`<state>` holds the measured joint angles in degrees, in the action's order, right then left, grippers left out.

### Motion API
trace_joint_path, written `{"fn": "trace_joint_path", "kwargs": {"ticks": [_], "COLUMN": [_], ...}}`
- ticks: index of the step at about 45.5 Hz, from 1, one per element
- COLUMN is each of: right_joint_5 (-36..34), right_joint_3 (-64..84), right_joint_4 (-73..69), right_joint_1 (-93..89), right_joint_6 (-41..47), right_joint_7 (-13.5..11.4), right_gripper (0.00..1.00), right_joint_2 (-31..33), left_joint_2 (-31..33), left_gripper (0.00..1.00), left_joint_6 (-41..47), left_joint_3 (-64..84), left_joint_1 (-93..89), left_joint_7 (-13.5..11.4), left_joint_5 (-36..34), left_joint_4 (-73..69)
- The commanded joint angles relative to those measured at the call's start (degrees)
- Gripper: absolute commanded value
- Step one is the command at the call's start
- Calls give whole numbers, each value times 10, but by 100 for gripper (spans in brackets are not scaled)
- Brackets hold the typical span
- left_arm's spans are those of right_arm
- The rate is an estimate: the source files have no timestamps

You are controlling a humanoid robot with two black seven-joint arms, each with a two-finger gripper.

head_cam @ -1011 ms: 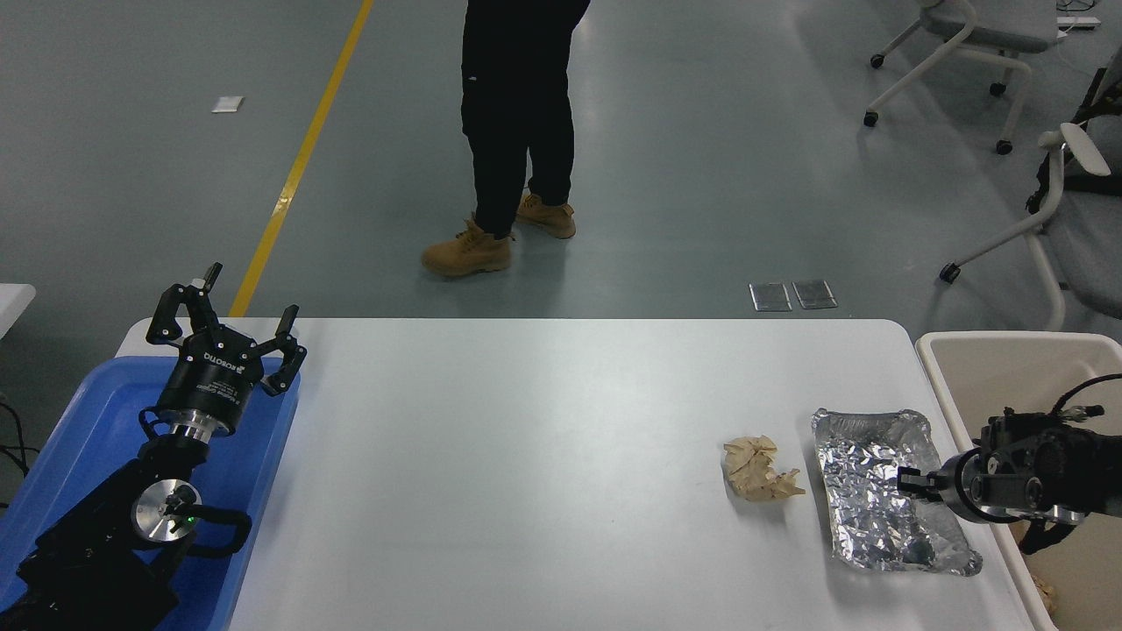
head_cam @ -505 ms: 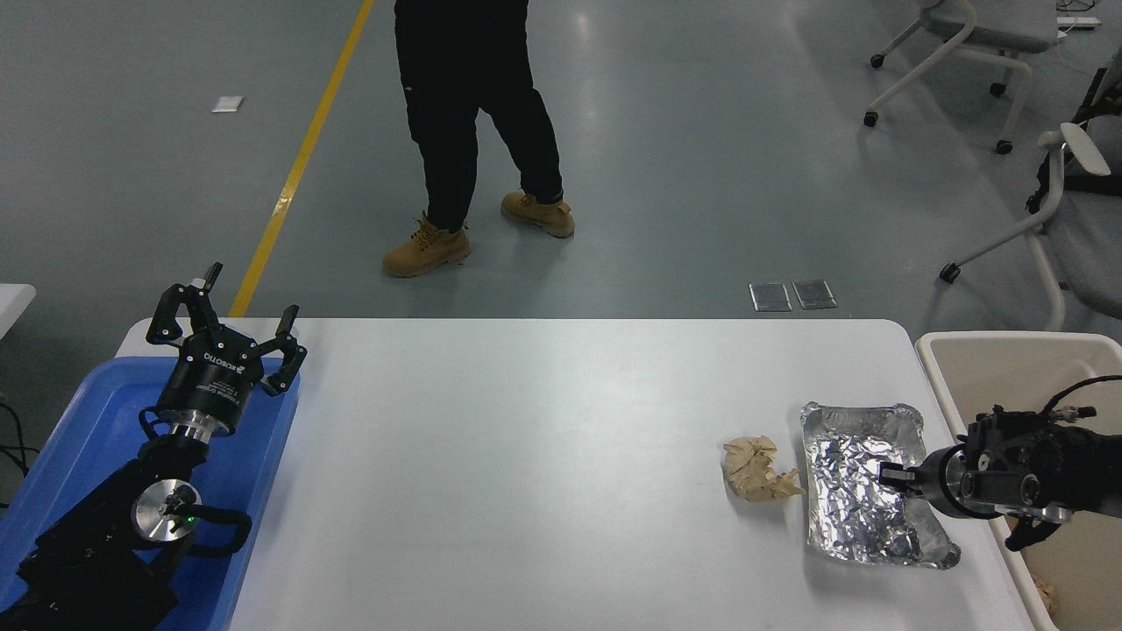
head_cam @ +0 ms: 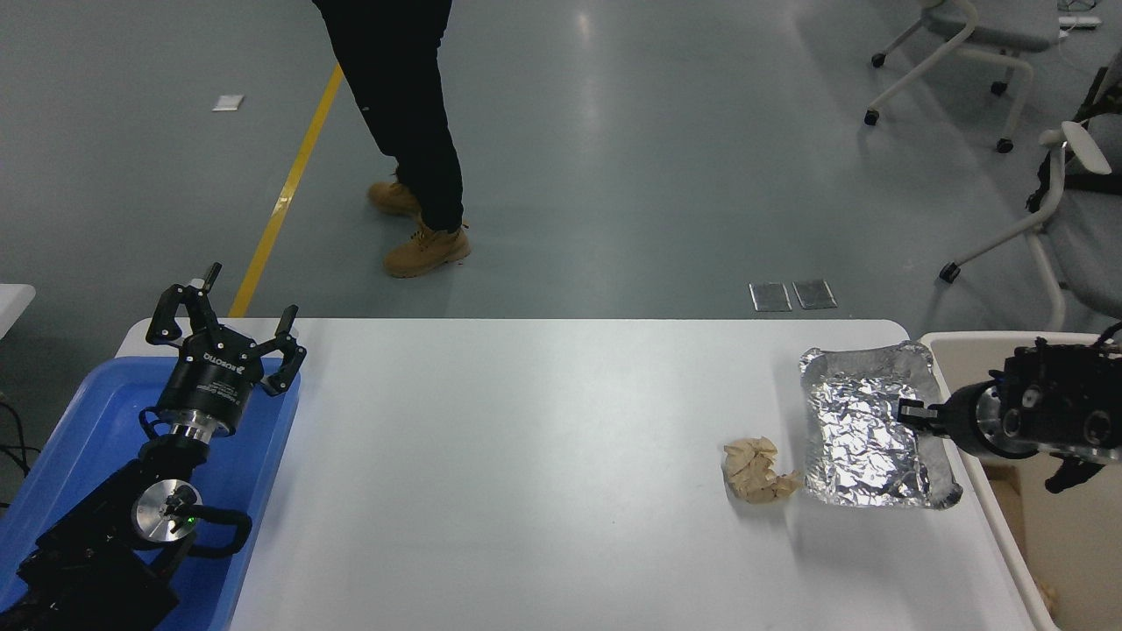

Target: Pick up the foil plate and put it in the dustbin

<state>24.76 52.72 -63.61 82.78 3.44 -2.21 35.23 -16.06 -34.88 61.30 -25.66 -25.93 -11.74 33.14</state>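
The foil plate hangs off the tabletop near its far right corner, tipped so that its inside faces the camera, and the right claw is clenched on its right-hand rim. The plate's long axis runs roughly from the tabletop's near edge toward its far edge, so the claw grips one long side and the bulk of the plate sticks out to the left of it, away from the dustbin.

That is the relation the coming move seems to turn on: the dustbin stands just beside the tabletop's right edge, behind and under the right arm, so the plate lies on the wrong side of the claw and would need to be carried rightward across the rim before release. The right arm is the nearer by far; the left claw is parked with spread fingers over a blue tray at the far left corner.

A crumpled paper wad lies on the tabletop just left of the plate's lower corner; whether they touch cannot be told. One of the claw's fingertips shows in front of the foil, the right arm covers part of the dustbin's opening, and the dustbin is cut off at the right edge.
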Motion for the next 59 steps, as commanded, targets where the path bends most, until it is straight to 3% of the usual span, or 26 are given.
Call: {"fn": "trace_joint_path", "kwargs": {"ticks": [1, 27, 44, 53, 59], "right_joint_5": [11, 3, 0, -9, -66], "right_joint_3": [4, 5, 2, -17, -77], "right_joint_4": [-92, -131, -119, 25, 158], "right_joint_1": [125, 308, 329, 255, 154], "right_joint_6": [26, 174, 192, 180, 179], "right_joint_7": [-1, -1, -1, -2, -3], "right_gripper": [0, 0, 0, 0, 0], "right_joint_2": [59, 121, 135, 132, 126], "left_joint_2": [0, 0, 1, 0, 0], "left_gripper": [98, 98, 98, 98, 98], "left_joint_6": [0, 1, 1, 1, 1], "left_joint_3": [0, 0, 0, 0, 0], "left_joint_1": [0, 0, 0, 0, 0], "left_joint_7": [0, 0, 0, 0, 0], "left_joint_5": [0, 0, 0, 0, 0], "left_joint_4": [0, 0, 0, 0, 0]}}
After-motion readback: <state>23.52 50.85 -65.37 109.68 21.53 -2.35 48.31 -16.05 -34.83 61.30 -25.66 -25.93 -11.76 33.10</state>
